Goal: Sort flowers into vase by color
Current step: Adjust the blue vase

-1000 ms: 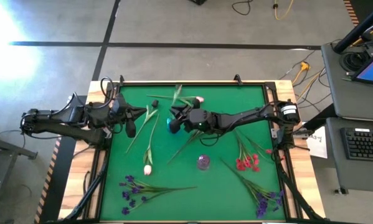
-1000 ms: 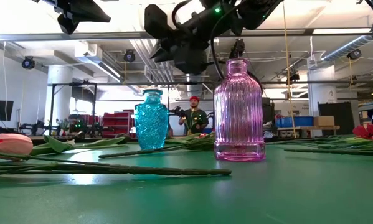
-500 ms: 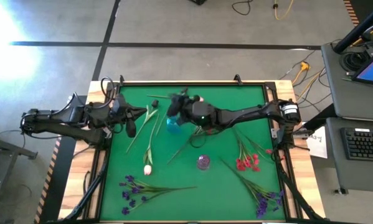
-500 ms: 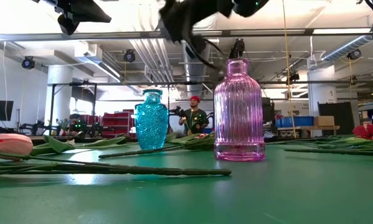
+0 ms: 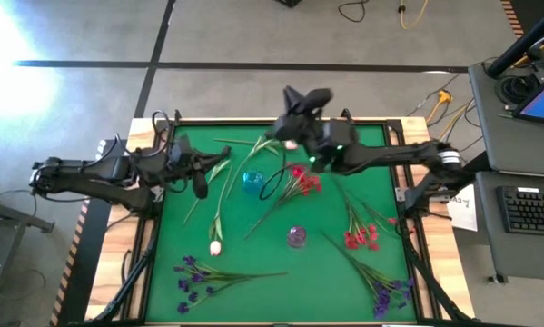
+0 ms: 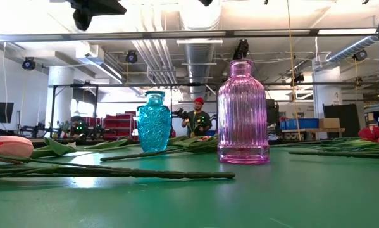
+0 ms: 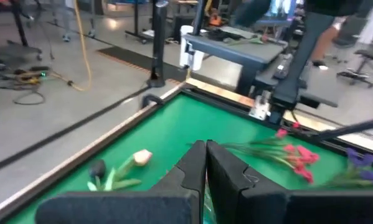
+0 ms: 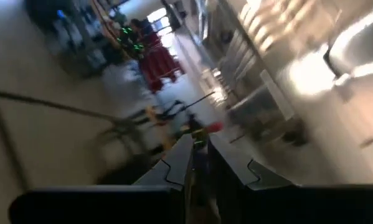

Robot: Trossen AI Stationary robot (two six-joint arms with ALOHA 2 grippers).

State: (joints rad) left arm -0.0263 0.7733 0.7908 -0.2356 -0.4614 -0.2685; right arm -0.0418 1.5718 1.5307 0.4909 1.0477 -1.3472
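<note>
Left gripper (image 7: 205, 148): hanging over the left part of the green mat (image 5: 281, 295), in the left middle of the high view, its fingers pressing together on nothing.
Right gripper (image 8: 197, 144): hanging high over the mat's far edge, at top centre of the high view; it is nearly shut; whether it is pinching anything cannot be told.
Blue vase (image 5: 251, 181): standing upright on the mat just left of centre, holding no flowers.
Pink vase (image 5: 296, 237): standing upright below and right of the blue vase, well apart from it, holding no flowers.
Tulips: one bud (image 5: 215, 247) lying at lower left of centre with its stem running up toward the left gripper; another bud (image 5: 290, 143) lying near the mat's far edge, under the right arm.
Red flowers: one cluster (image 5: 301, 179) lying just right of the blue vase; another (image 5: 361, 238) lying right of the pink vase.
Purple flowers: one bunch (image 5: 190, 272) lying at the mat's lower left, another (image 5: 385, 292) at its lower right corner.
Person (image 6: 197, 117): standing far back in the room, showing between the two vases in the low view.
</note>
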